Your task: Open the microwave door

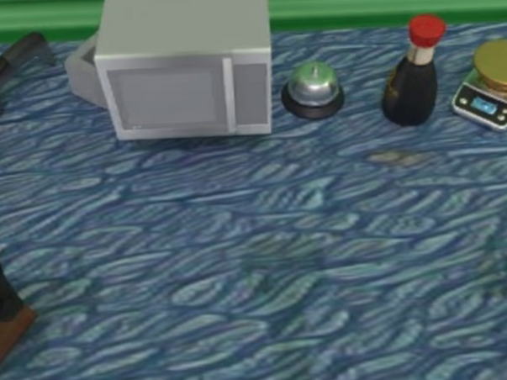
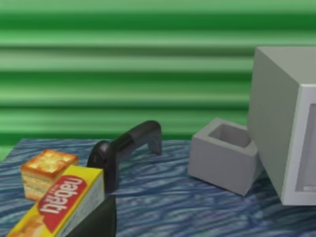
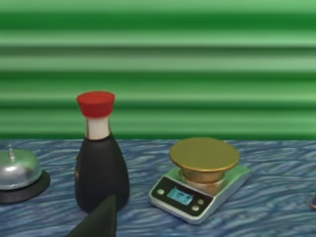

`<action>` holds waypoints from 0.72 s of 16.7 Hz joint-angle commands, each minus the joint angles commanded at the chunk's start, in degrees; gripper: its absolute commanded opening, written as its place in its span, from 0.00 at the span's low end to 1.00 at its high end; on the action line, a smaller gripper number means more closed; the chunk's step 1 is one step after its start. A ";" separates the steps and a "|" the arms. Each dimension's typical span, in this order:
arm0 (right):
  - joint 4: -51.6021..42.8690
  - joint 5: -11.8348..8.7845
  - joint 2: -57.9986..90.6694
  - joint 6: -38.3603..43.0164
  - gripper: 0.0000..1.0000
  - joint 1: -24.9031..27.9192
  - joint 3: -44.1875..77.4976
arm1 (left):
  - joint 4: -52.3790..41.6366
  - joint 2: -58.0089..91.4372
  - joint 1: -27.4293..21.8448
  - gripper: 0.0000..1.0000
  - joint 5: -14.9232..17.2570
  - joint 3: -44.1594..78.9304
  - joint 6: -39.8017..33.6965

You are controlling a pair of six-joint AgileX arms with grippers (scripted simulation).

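The microwave (image 1: 183,71) sits far ahead of the left gripper (image 2: 101,219), door (image 1: 169,97) shut and facing forward, long axis left-right. Neither claw's opening can be told.

Table (image 1: 265,265): blue wave-patterned top, green wall behind.
Back row, left to right: black scanner (image 1: 8,70), grey open box (image 1: 82,69) touching the microwave's (image 1: 185,71) left side, bell (image 1: 312,90), soy bottle (image 1: 412,72), scale (image 1: 487,85).
Microwave door (image 1: 167,96): closed, facing the front edge.
Left wrist view only: cracker box (image 2: 61,200) and cracker stack (image 2: 47,170) near the scanner.
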 joint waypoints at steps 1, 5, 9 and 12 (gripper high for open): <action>0.00 0.00 0.00 0.00 1.00 0.00 0.00 | 0.00 0.00 0.00 1.00 0.00 0.00 0.00; 0.00 0.00 0.00 0.00 1.00 0.00 0.00 | -1.06 3.50 -1.62 1.00 -0.92 3.51 -1.35; 0.00 0.00 0.00 0.00 1.00 0.00 0.00 | -4.82 16.75 -6.68 1.00 -4.10 15.76 -5.66; 0.00 0.00 0.00 0.00 1.00 0.00 0.00 | -9.02 32.97 -11.83 1.00 -7.39 28.20 -9.95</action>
